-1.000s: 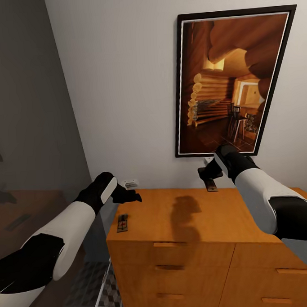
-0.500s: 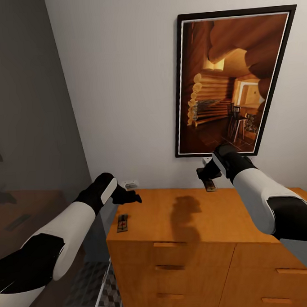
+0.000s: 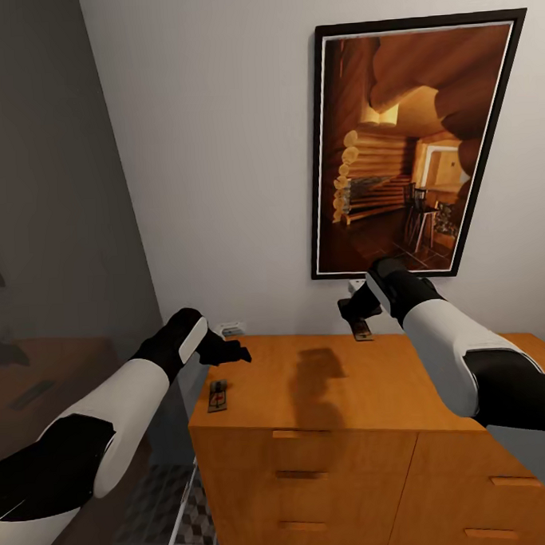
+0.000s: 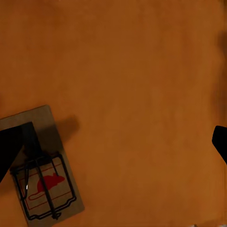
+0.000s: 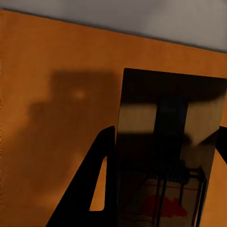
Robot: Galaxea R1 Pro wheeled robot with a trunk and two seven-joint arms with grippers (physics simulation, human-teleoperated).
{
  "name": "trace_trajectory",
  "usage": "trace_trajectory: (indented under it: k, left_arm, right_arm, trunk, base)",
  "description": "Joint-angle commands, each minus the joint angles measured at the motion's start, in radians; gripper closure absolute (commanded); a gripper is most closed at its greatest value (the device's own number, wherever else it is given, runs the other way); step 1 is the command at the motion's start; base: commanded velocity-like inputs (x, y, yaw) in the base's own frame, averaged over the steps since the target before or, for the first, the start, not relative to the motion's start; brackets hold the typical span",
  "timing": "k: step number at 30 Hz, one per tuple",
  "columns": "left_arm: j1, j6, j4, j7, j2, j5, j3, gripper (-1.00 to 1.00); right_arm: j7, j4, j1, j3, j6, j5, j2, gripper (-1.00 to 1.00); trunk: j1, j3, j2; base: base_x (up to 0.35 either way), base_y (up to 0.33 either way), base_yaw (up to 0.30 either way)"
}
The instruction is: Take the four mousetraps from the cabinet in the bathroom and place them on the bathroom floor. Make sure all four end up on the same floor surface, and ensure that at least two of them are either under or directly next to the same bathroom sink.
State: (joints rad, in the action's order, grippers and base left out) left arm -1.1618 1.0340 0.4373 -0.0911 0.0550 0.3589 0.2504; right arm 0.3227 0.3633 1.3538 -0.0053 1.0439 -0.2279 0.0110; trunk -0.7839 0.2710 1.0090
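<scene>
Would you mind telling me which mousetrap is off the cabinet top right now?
The mousetrap held in the right gripper; the other mousetrap lies flat on the cabinet near its left front corner.

A: Where are the arms relative to the cabinet (image 3: 327, 397)?

B: Both reach over its top. The left gripper (image 3: 229, 353) hovers above the front left corner, fingers spread.

A: And the right?

B: The right gripper (image 3: 353, 310) hangs near the back edge, clamped on a mousetrap (image 3: 360, 329).
</scene>
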Motion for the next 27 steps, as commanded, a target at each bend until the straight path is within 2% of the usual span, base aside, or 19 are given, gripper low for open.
trace_trajectory:
  k: [1, 15, 27]
  left_arm:
    - [-0.001, 0.002, 0.0, -0.008, -0.001, -0.006, 0.004, -1.0]
    - [-0.001, 0.002, -0.002, -0.009, 0.013, -0.002, 0.004, -1.0]
    - [-0.001, 0.003, -0.003, -0.009, 0.014, 0.001, 0.003, -1.0]
  right_arm:
    - [0.009, 0.001, 0.001, -0.001, 0.003, -0.008, 0.0, 1.0]
    - [0.01, -0.006, 0.001, -0.001, 0.003, -0.008, -0.009, 1.0]
    - [0.01, -0.006, 0.001, -0.001, 0.003, -0.008, -0.011, 1.0]
  trunk:
    - [0.0, 0.001, 0.001]
    - [0.0, 0.001, 0.001]
    - [0.0, 0.001, 0.001]
  base:
    - [0.0, 0.0, 0.0]
    - [0.0, 0.0, 0.0]
    - [0.0, 0.0, 0.0]
